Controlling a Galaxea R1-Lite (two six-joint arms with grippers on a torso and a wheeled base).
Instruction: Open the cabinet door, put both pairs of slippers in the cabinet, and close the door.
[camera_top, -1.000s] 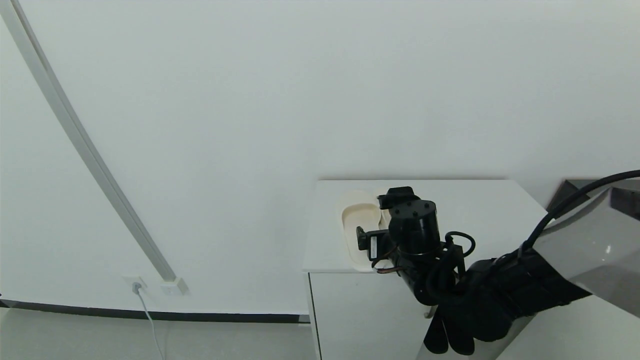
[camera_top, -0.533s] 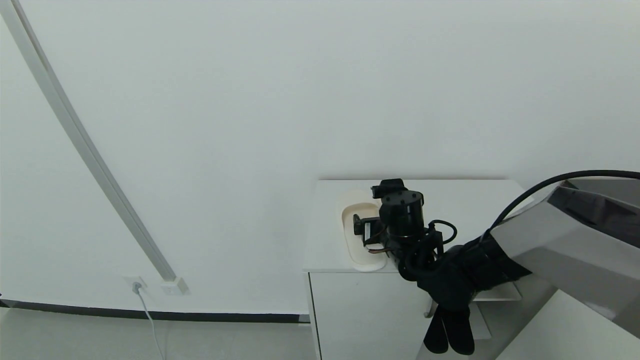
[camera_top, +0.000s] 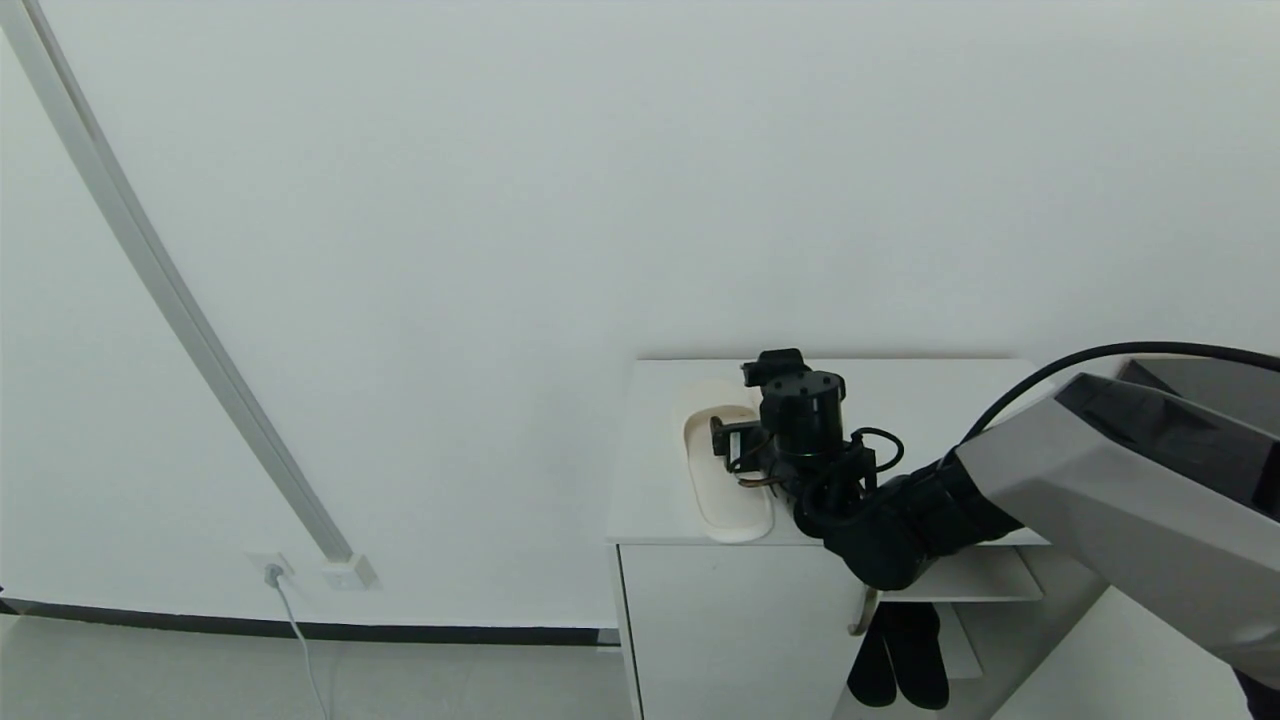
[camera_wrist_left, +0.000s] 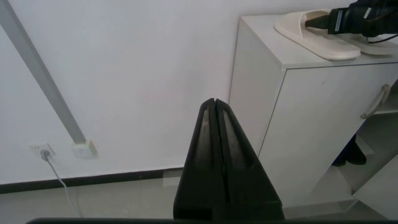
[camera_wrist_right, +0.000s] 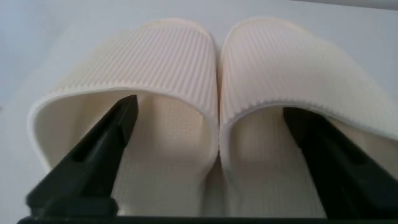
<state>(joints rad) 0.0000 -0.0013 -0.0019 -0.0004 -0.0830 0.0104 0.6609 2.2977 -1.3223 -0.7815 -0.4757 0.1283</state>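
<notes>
A pair of cream slippers (camera_top: 727, 492) (camera_wrist_right: 217, 81) lies side by side on top of the white cabinet (camera_top: 940, 420). My right gripper (camera_top: 745, 425) (camera_wrist_right: 211, 115) is open at their heel side, one finger inside each slipper's strap opening, straddling the two adjoining strap walls. A pair of black slippers (camera_top: 895, 655) stands inside the cabinet on a lower shelf. My left gripper (camera_wrist_left: 216, 124) is shut with nothing in it, held low and off to the cabinet's left; from there the cream slippers (camera_wrist_left: 317, 31) and the right gripper (camera_wrist_left: 348, 18) show on the cabinet top.
The cabinet's left door (camera_top: 730, 630) is closed, with a handle (camera_top: 860, 612) at its edge; the right side stands open, showing shelves (camera_top: 960, 580). A wall socket with a cable (camera_top: 272, 574) and a slanted grey rail (camera_top: 170, 290) are on the wall left of it.
My right arm has moved forward over the cabinet top, bringing its open fingers into the cream slippers' straps. The black slippers inside the cabinet are less covered by the arm.
</notes>
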